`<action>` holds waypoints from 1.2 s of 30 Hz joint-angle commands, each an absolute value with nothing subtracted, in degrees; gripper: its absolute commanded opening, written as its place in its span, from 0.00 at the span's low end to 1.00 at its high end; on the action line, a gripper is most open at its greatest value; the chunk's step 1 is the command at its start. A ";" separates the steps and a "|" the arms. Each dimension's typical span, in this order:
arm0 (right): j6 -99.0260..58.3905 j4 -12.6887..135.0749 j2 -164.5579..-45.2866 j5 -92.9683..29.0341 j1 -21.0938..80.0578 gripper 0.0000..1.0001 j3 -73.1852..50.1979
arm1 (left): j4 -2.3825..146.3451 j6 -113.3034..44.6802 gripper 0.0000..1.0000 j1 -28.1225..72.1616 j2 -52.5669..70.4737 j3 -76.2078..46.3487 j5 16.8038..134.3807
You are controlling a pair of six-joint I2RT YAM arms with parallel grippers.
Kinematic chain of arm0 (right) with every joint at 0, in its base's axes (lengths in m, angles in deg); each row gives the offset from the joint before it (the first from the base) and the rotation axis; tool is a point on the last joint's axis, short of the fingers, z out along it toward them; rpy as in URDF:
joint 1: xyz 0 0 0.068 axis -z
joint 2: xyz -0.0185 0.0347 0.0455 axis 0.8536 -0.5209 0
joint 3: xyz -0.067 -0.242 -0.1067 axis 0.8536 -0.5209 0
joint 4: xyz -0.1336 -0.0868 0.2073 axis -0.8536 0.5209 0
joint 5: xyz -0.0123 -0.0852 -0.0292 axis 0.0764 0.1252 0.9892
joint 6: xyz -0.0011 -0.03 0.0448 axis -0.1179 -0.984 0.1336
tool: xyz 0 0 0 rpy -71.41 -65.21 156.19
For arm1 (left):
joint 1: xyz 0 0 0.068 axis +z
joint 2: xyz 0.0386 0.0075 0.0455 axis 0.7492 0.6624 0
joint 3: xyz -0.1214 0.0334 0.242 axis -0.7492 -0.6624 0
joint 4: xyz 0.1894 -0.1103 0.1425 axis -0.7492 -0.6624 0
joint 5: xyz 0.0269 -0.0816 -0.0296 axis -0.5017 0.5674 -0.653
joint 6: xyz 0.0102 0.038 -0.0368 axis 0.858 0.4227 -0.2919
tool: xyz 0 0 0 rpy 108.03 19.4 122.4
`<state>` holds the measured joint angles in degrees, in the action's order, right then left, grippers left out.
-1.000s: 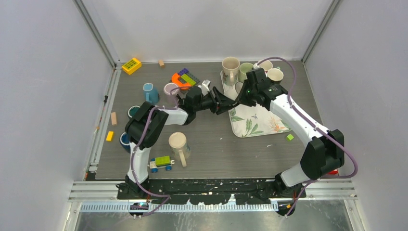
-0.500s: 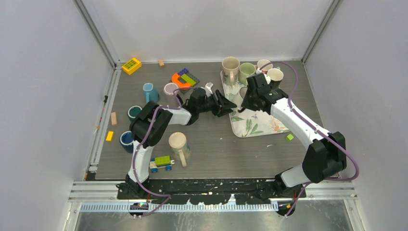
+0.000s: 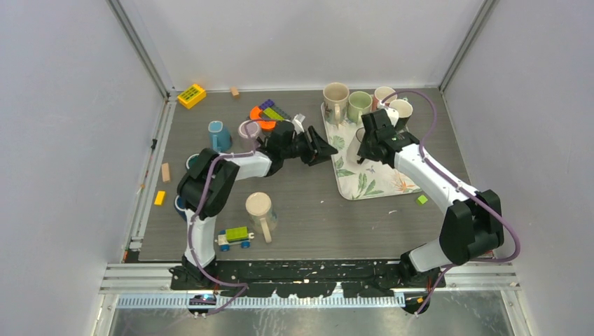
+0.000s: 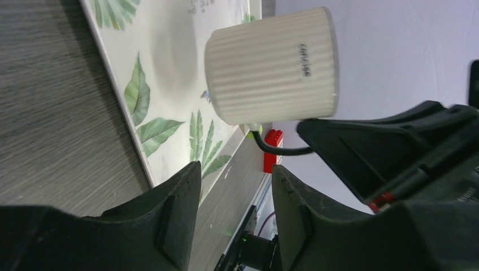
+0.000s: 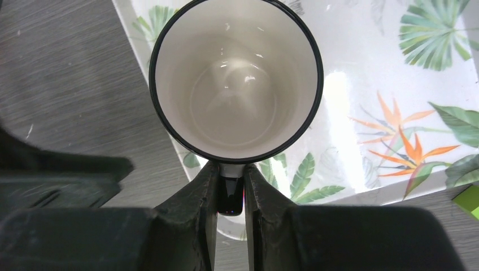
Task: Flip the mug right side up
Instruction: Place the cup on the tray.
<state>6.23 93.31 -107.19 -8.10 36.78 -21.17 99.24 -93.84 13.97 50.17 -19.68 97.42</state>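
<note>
Your left gripper point(image 4: 234, 175) hangs just left of the leaf-print tray point(image 3: 382, 183), jaws apart and holding nothing; hold it back from the mug's path. Further right, the ribbed cream mug point(image 5: 234, 84) is mouth-up over the tray's left side, seemingly just clear of it. Your right gripper point(image 5: 230, 176) is clamped on its handle. Lower it straight and level until the base sits flat inside the tray's edge. Then part the jaws and back off along the handle without nudging it.
</note>
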 commanded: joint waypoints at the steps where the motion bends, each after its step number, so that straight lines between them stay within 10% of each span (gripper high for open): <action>1: 4.79 83.48 -107.22 -2.06 37.35 0.01 -20.86 | 90.03 -86.58 0.51 15.39 42.22 -15.62 98.69; 17: -2.59 71.24 -116.80 3.30 40.96 0.01 -20.20 | 57.26 -66.75 0.55 17.54 22.08 -10.93 95.80; 36: -8.48 67.80 -124.97 -3.49 44.13 0.02 -16.29 | 51.85 -59.83 0.61 21.44 16.72 -12.39 97.86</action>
